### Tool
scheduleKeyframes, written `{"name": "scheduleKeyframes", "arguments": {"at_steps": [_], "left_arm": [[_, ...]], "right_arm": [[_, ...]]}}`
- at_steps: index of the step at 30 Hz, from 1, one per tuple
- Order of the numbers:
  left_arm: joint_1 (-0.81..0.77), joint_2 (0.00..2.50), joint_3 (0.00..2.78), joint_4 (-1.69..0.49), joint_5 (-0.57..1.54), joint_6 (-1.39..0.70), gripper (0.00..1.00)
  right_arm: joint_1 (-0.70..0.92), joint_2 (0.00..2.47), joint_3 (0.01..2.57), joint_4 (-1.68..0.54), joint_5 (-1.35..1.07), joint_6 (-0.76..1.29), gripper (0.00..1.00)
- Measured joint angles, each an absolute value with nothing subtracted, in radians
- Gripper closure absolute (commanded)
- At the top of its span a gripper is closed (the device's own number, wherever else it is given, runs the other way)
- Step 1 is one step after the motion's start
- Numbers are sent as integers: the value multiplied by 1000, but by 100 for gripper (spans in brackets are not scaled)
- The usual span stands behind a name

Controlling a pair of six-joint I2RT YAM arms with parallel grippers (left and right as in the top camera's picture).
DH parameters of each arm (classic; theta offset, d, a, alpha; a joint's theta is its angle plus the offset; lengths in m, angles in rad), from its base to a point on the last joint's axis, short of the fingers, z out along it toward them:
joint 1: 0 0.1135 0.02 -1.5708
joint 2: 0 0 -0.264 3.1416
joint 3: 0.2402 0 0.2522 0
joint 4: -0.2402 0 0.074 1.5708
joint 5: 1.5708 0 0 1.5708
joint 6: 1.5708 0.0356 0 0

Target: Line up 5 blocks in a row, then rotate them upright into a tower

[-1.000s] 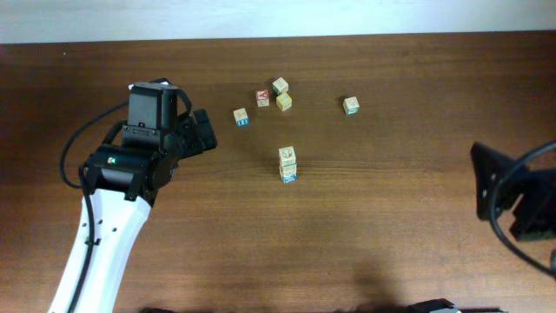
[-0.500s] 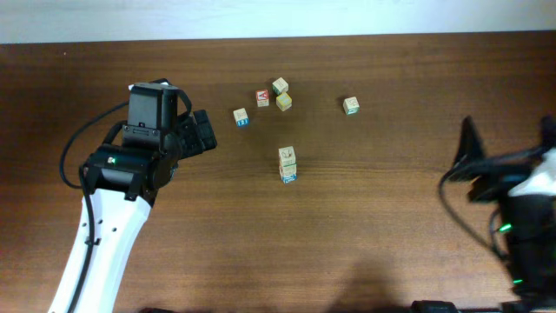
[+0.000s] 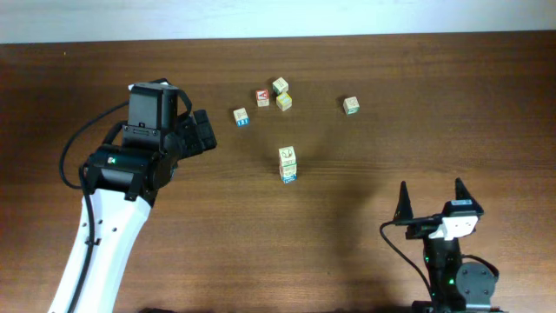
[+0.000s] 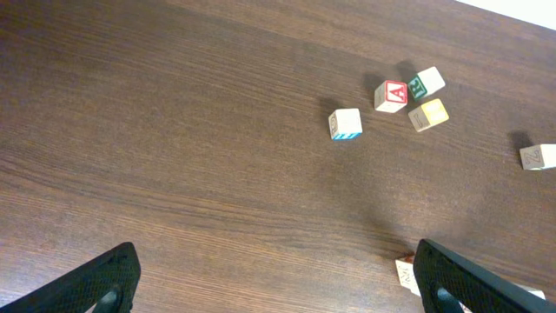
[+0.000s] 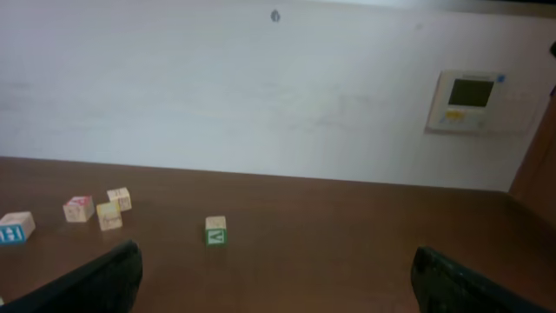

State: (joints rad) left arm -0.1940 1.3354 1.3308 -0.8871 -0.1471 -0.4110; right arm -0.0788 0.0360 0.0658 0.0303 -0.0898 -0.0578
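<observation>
Several pale-wood blocks lie at the far middle of the table. A blue-faced block (image 3: 241, 116) (image 4: 346, 123) is nearest my left gripper. Beyond it sit a red-faced block (image 3: 262, 97) (image 4: 391, 95) and a green-faced block (image 3: 279, 85) (image 4: 426, 83). Another green-faced block (image 3: 350, 105) (image 5: 215, 230) sits alone to the right. Two blocks stand stacked (image 3: 288, 163). My left gripper (image 3: 201, 130) (image 4: 278, 283) hovers open and empty left of the blue block. My right gripper (image 3: 431, 202) (image 5: 278, 283) is open and empty near the front right, far from all blocks.
A cube with a yellow face (image 3: 284, 102) (image 4: 428, 114) sits beside the red and green blocks. The wooden table (image 3: 391, 148) ends at a white wall (image 5: 261, 96) at the back, where a small panel (image 5: 473, 101) is mounted.
My right arm has swung in from the right edge to the front right, its open fingers now pointing toward the back wall. The left arm and the blocks have not moved.
</observation>
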Motion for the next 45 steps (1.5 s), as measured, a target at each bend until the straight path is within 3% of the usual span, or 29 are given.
{"name": "scheduleKeyframes", "arguments": {"at_steps": [7,36,40,45], "left_arm": [[-194,1335,1331,-886,-147,-411,1],[-194,1335,1331,-902,-200,-408,1],[-179,1332,1324,-889,-248,-332,1],[-98,1248,1198,-698,-146,-35,1]], "right_arm": [[-47,14,14,-70,-96,-59,2],[-46,14,14,-71,-96,-60,2],[-46,14,14,-71,-96,-60,2],[-45,14,14,-71,-96,-60,2]]}}
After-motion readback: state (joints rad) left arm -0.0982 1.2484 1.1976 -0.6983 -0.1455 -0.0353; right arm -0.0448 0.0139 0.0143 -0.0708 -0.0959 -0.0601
